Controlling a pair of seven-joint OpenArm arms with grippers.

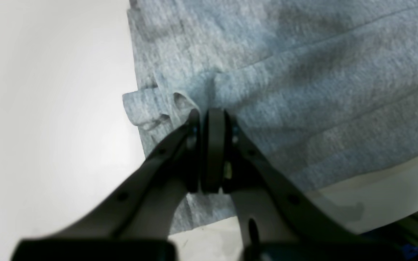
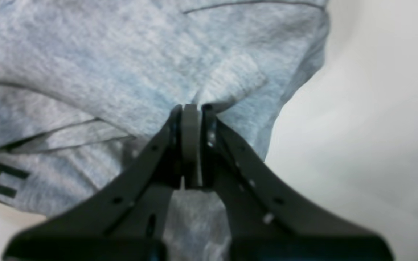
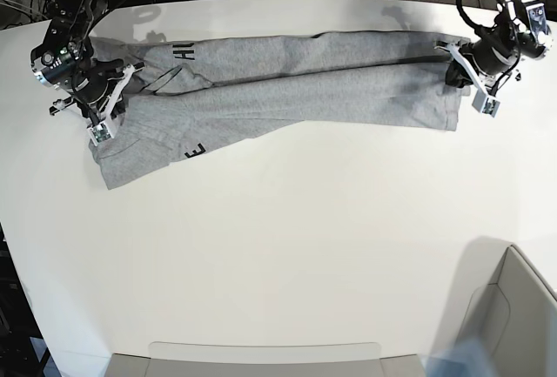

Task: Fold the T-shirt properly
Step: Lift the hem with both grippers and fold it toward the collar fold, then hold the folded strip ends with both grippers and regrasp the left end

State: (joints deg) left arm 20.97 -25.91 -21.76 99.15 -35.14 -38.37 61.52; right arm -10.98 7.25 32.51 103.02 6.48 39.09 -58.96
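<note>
One heather-grey T-shirt (image 3: 278, 90) is stretched in a long folded band across the upper part of the white table (image 3: 287, 246). Its ends are pinched by the closed left gripper (image 3: 454, 65) at upper right and the closed right gripper (image 3: 117, 90) at upper left.

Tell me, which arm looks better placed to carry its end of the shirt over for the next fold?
Probably the left gripper: its jaws pinch the T-shirt at the tidier, flatter end. The right gripper holds the bunched end.

Heather-grey T-shirt (image 3: 287, 90), black lettering
</note>
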